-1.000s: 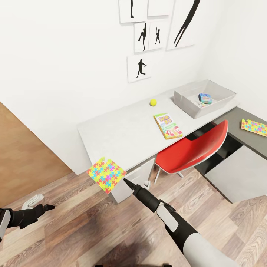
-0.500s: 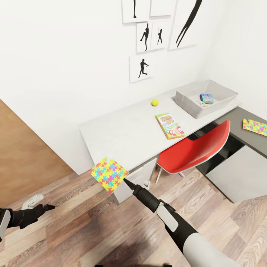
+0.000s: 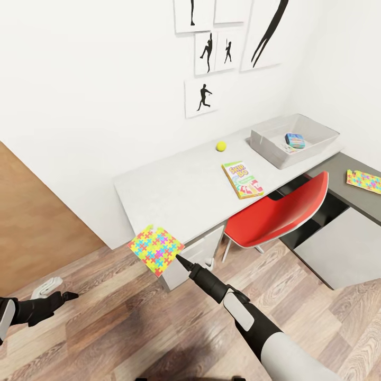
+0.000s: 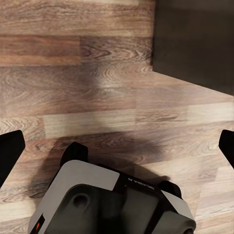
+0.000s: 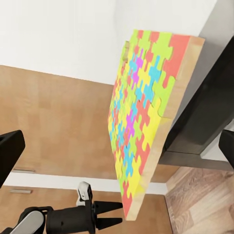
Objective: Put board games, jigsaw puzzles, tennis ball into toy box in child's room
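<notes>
One jigsaw puzzle lies over the near left corner of the table, partly overhanging. My right gripper is open just in front of its edge; in the right wrist view the puzzle shows its face at a slant just beyond the wide-apart fingers. The Skip-Bo board game and the tennis ball rest on the tabletop. The toy box at the far right holds a blue board game. A second jigsaw puzzle lies on the dark lower section. My left gripper hangs open over the floor.
A red chair is pushed under the table between me and the toy box. White wall with black silhouette pictures stands behind the table. Wooden floor lies below; my own base is seen under the left gripper.
The whole view shifted slightly right a second ago, a camera move. Over the last half second nothing has visibly moved.
</notes>
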Available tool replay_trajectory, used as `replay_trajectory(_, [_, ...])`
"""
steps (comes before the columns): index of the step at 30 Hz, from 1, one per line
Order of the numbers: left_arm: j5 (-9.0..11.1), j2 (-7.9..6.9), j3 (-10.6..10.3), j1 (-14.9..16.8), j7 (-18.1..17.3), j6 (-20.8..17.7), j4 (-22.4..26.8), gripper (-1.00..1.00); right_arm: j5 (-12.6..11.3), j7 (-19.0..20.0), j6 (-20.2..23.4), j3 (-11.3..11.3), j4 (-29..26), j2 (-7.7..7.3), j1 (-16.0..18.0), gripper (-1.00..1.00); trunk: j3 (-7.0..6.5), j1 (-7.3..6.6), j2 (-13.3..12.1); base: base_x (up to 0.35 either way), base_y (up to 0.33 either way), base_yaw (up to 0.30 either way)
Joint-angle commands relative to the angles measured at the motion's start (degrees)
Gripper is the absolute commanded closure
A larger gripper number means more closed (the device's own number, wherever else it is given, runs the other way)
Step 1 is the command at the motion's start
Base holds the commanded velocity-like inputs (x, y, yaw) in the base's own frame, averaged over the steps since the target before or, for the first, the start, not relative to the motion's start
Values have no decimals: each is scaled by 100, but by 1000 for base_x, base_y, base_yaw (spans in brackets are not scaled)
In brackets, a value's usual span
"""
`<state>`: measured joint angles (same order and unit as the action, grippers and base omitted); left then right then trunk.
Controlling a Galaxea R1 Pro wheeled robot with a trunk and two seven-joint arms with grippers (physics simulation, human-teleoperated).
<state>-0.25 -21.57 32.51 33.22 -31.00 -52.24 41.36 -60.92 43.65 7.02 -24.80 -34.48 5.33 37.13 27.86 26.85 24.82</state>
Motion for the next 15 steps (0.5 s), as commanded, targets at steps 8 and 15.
replay_trajectory(8, [-3,15,18,5,-20,-40,3,-100,-67,-49,62,-5,40,11,5,-100,8,3,9,0,0,0])
replay_trajectory(15, [-2,18,18,3,-20,-40,3,-100,-69,-56,60,9,325,73,5,-100,8,3,9,0,0,0])
